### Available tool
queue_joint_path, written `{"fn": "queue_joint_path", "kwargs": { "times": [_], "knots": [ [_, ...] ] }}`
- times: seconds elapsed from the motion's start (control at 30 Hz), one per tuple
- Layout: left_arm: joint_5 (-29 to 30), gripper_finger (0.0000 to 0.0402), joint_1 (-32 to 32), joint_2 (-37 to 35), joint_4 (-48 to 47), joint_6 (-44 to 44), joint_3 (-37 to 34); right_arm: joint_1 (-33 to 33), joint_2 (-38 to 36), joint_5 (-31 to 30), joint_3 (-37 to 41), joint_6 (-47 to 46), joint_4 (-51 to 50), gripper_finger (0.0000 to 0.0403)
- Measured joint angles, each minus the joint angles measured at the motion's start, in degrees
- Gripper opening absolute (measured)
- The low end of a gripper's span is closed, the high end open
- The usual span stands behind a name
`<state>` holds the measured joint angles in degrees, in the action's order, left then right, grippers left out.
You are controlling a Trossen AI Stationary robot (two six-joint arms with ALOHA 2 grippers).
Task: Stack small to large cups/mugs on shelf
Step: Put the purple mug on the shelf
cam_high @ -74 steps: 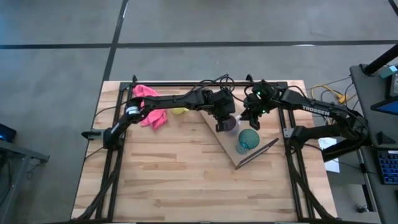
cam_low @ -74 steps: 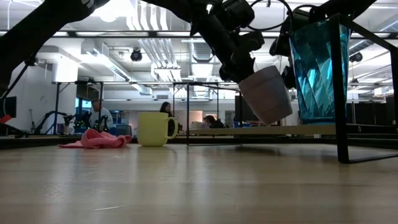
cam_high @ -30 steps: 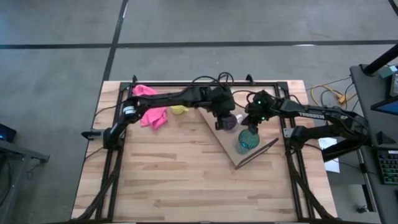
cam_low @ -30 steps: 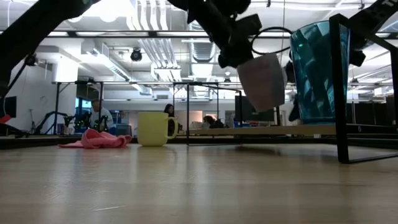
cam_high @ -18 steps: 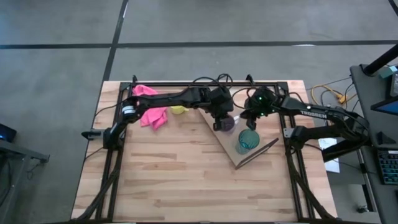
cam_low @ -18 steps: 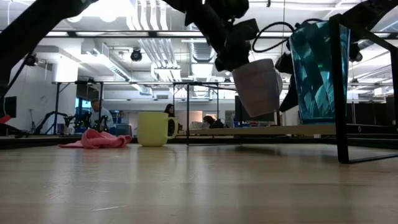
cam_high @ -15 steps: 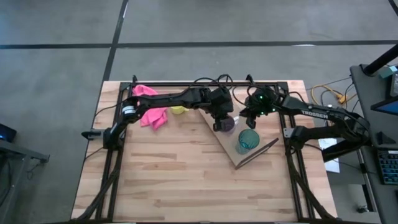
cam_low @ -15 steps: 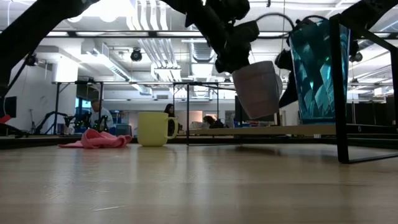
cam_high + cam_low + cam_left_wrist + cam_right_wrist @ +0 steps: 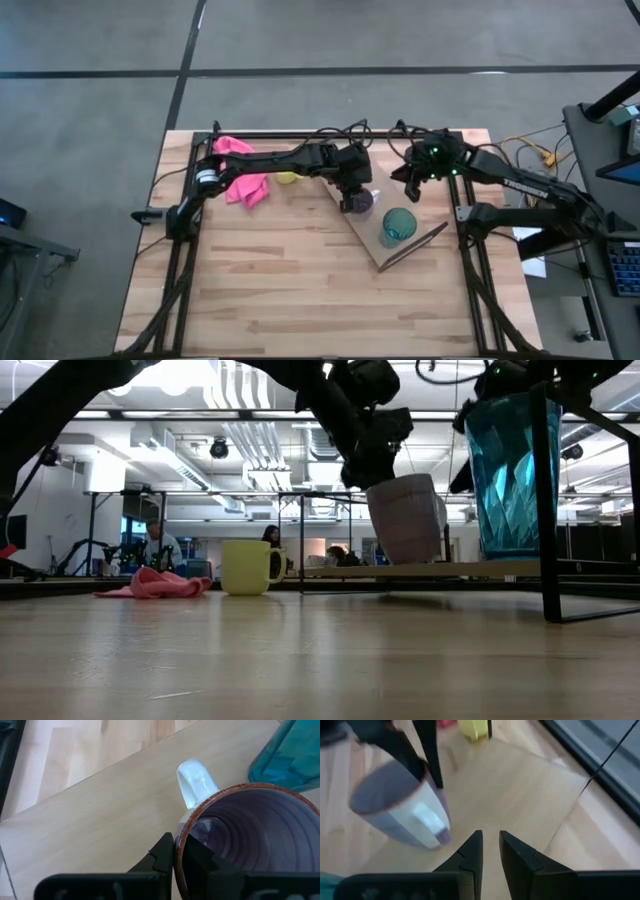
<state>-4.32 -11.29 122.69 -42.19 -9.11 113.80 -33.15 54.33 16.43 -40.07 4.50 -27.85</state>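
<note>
The left gripper (image 9: 173, 851) held the purple mug (image 9: 362, 199) by its rim, one finger inside the bowl and one outside, jaws pinched on the wall. In the low view the mug (image 9: 405, 519) stood nearly upright with its base at or just above the shelf (image 9: 420, 569); I could not tell whether it had touched down. Its long axis ran close to vertical, mouth up, so the jaws sat directly above the rim and any release would have to clear straight upward. The pale handle (image 9: 196, 779) sat close beside the pinch.

The teal cup (image 9: 398, 224) stood on the same board just beside the mug, on the side nearer the shelf's front corner. The right gripper (image 9: 486, 851) hovered above the shelf near the mug, its jaws a narrow gap apart and holding nothing. The left arm was plainly the nearer one.

The mug looked glazed and smooth, pale outside, purple with fine rings inside. The teal cup (image 9: 505, 470) was translucent and faceted, taller than the mug. The shelf was light wood on a thin black wire frame. A yellow mug (image 9: 246, 567) stood on the counter behind, near a pink cloth (image 9: 155, 584).
</note>
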Motion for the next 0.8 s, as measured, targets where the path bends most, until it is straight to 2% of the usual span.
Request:
{"fn": "queue_joint_path", "kwargs": {
  "times": [0.43,0.8],
  "knots": [
    [0.0,0.0011,0.0,0.0,4.5,-0.1,-0.3,0.0,-1.9,0.0,-7.9,-1.7,-3.2,0.0059],
    [0.0,0.0066,0.0,0.0,6.4,-0.2,-1.3,0.0,-1.8,0.0,-13.3,-1.5,-6.5,0.0059]
  ]
}}
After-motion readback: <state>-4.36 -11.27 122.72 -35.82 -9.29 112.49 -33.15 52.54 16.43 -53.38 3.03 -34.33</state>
